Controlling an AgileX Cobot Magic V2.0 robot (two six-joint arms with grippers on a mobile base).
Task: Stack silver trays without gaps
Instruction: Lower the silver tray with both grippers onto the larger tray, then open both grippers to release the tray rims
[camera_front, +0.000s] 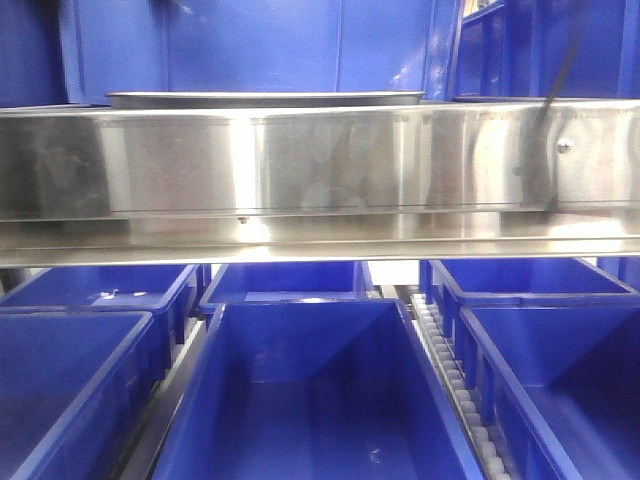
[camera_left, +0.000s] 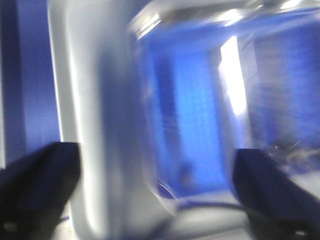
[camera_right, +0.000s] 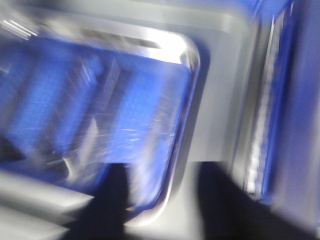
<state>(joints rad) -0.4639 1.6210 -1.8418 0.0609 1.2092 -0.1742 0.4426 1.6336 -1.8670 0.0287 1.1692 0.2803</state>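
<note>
In the front view, deep blue plastic bins (camera_front: 310, 400) fill the near ground, smooth-walled with thick squared rims, set side by side in rows; a second row of them sits just behind. A strip of small white rollers (camera_front: 455, 385) runs between the middle bin and the bin on the right. Above and beyond them a long brushed-steel shelf rail (camera_front: 320, 165) crosses the whole picture, flat and reflective, with a small screw head near its right end. It hides most of what stands on the shelf behind it. Only the thin rolled rim of a silver tray (camera_front: 265, 98) shows over the rail's top edge, left of centre, with more blue bin walls (camera_front: 250, 45) standing far behind it.

The wrist views are badly blurred. The left gripper (camera_left: 157, 192) has its dark fingers (camera_left: 40, 185) spread wide at the lower corners of the left wrist view, with nothing held between them; under it lies a shiny tray with a rounded corner and sloped side, mirroring blue. The right gripper (camera_right: 160, 200) shows two dark fingers (camera_right: 112, 205) parted over the rounded near corner of a tray (camera_right: 125, 120); whether they touch its rim, I cannot tell.
</note>
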